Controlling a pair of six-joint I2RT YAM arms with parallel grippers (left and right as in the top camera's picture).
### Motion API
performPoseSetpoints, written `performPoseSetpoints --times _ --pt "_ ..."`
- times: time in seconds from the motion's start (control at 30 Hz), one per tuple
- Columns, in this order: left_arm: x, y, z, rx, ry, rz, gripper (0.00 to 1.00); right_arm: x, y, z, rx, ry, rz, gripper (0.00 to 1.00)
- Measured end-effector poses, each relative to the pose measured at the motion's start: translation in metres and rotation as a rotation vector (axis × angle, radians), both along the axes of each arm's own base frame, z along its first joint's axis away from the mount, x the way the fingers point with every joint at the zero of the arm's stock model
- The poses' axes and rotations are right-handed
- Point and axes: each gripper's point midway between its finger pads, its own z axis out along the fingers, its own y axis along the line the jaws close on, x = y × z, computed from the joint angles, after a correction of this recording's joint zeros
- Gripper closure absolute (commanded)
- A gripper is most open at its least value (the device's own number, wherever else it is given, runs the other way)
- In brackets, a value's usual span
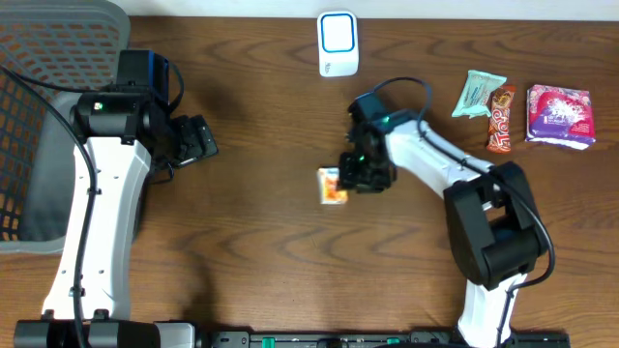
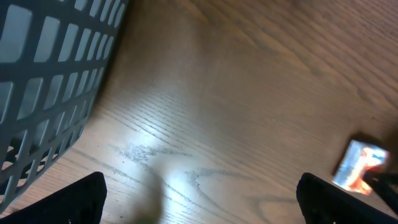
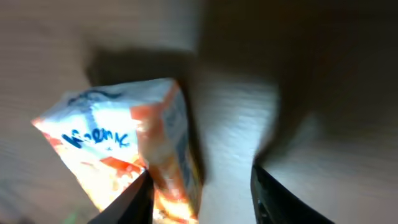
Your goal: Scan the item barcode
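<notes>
— Where was the snack packet [image 1: 333, 186]?
— Lying flat on the wooden table [image 1: 261, 242], near the middle. It was below the white scanner [image 1: 338, 43] and well apart from it.
— And the right gripper [image 1: 360, 176]?
— Down over the packet's right edge. In the wrist view its jaws stood apart. The orange-and-white packet's side lay between them, against one finger [image 3: 134, 202] as far as I could tell through the blur, and bare table showed before the other finger. So it was released, with nothing clamped.
— The left gripper [image 1: 198, 140]?
— Spread wide and holding nothing, hovering over bare wood beside the grey mesh basket [image 1: 48, 87]. It was well apart from the packet, which showed only at the far right of its own wrist camera.
— Anything else on the table?
— Three more snacks at the right end: a teal packet [image 1: 481, 94], a brown-red wrapper [image 1: 501, 118] just beside it, and a pink pack [image 1: 559, 114] next to that
</notes>
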Motion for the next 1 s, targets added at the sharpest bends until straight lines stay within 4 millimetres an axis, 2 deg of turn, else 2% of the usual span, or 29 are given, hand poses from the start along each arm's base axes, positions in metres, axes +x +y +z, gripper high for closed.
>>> performPoseSetpoints --times 0.07,0.13,0.27,0.37,0.57,0.7,0.87,0.9,0.93,1.0 --pt "0.000 0.000 0.000 0.000 -0.001 0.000 0.02 0.006 -0.008 0.011 -0.027 0.015 -0.003 0.55" --pt "0.000 0.000 0.000 0.000 -0.001 0.000 0.02 0.013 -0.006 0.025 -0.033 0.001 0.009 0.54" --pt "0.000 0.000 0.000 0.000 -0.001 0.000 0.02 0.031 0.016 0.056 -0.012 -0.091 0.072 0.55" --pt "0.000 0.000 0.000 0.000 -0.001 0.000 0.02 0.027 0.036 0.063 -0.025 -0.134 0.138 0.58" --pt "0.000 0.000 0.000 0.000 -0.001 0.000 0.02 0.000 0.055 0.053 -0.196 -0.191 0.247 0.65" --pt "0.000 0.000 0.000 0.000 -0.001 0.000 0.02 -0.013 0.046 0.039 -0.355 -0.230 0.255 0.67" --pt "0.000 0.000 0.000 0.000 -0.001 0.000 0.02 -0.013 0.034 0.016 -0.457 -0.297 0.236 0.67" --pt "0.000 0.000 0.000 0.000 -0.001 0.000 0.02 -0.012 0.031 0.011 -0.467 -0.306 0.231 0.70" --pt "0.000 0.000 0.000 0.000 -0.001 0.000 0.02 -0.012 0.029 0.006 -0.474 -0.313 0.227 0.77" --pt "0.000 0.000 0.000 0.001 -0.001 0.000 0.02 -0.013 0.024 -0.002 -0.485 -0.320 0.221 0.96"
